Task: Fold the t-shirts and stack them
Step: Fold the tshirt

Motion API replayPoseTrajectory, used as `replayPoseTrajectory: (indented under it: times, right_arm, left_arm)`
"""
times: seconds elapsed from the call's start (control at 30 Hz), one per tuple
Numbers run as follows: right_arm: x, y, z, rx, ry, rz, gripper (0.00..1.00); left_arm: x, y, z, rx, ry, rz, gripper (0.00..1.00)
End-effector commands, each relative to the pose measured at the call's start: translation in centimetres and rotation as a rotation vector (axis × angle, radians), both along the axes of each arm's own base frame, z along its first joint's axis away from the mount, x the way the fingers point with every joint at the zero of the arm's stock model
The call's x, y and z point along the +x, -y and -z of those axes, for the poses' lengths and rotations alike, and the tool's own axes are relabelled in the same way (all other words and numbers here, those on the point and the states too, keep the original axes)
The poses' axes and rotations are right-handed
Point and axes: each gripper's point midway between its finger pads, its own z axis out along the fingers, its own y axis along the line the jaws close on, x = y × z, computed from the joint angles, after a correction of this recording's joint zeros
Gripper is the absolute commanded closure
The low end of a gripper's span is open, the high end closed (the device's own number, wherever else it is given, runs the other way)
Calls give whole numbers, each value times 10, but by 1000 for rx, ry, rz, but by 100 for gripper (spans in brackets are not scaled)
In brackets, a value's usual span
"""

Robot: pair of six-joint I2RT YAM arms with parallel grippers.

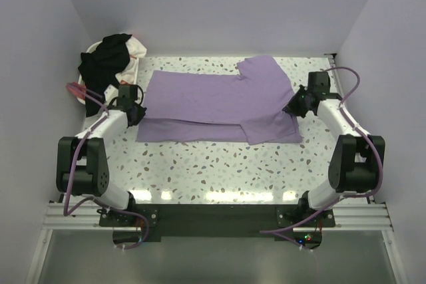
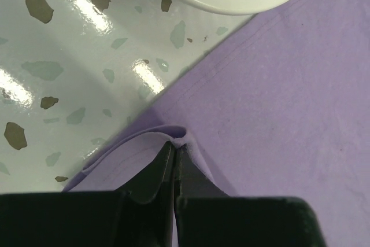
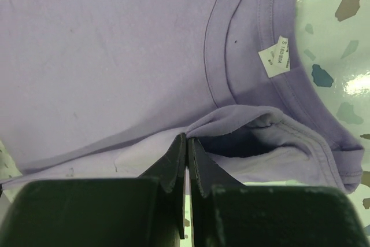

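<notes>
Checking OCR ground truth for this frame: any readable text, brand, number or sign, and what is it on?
On the white neck label of the lavender t-shirt: dark print, maybe opening with "S"; the rest is too small and tilted to read.
Nothing else legible in any view.

T-shirt (image 1: 213, 101) lies flat mid-surface (image 1: 219, 171), neck end to the right. Basket (image 2: 219, 1) at far-left corner, just beside shirt's left end, w/ other shirts (image 1: 110, 58) heaped in it. Left jaws at shirt's left edge, right jaws at neck end.
</notes>
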Motion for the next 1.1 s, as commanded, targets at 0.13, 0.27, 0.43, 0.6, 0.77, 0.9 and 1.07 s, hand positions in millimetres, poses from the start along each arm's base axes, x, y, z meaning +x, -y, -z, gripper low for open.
replayPoseTrajectory:
  times: [0.13,0.27,0.43,0.6,0.77,0.9,1.07]
  right_arm:
    - [16,2,-4,40,51,-2,100]
    - [15,4,1,48,42,1,100]
    - [15,4,5,58,38,3,100]
    - [15,6,12,63,21,6,100]
    - [17,7,9,50,33,-4,72]
    - [15,15,-4,-3,56,4,43]
    - [-6,5,-4,-57,55,0,41]
  left_arm:
    - [30,-6,-21,20,81,9,100]
    - [38,-6,-22,25,76,19,100]
    - [44,-5,-19,30,65,32,100]
    - [51,-2,-13,23,56,58,100]
    - [55,2,-24,21,103,97,62]
    - [40,2,-41,19,161,92,43]
    - [5,14,-37,-13,198,85,41]
